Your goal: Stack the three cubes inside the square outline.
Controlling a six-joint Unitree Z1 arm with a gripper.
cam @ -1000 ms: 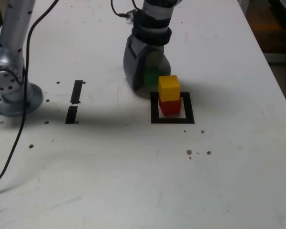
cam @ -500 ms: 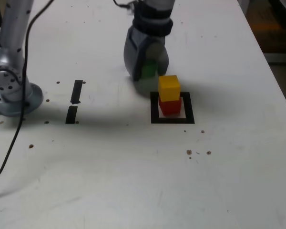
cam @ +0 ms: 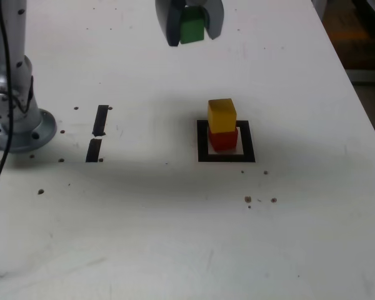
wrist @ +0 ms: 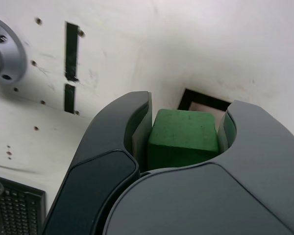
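The white counter [cam: 175,237] carries little besides the task's things. At the exterior view's left stands the arm's round grey base [cam: 15,122], with a black cable [cam: 1,169] trailing down across the surface in front of it. Two short black tape strips [cam: 97,132] lie end to end between the base and the square outline, well apart from both. Small dark specks [cam: 260,200] dot the counter, a few just in front of the outline. In the wrist view a corner of a black keyboard [wrist: 17,210] shows on the counter. Nothing stands on the counter between the raised end effector and the stack.

The square outline [cam: 203,147] lies near the middle of the counter. Inside it sits the red cube [cam: 224,139], and the yellow cube [cam: 222,114] rests on top of it, roughly aligned with a slight turn.

The end effector [cam: 191,28] hangs high above the counter at the top of the exterior view, behind the outline and a little toward that view's left. Its two dark fingers [wrist: 112,161] are closed narrowly on the green cube [wrist: 183,137], one on each opposite side, the cube's top face showing between them. The wrist view shows a corner of the outline [wrist: 206,102] beyond the held cube, so the stack is ahead of the end effector and well below it, not beneath it.
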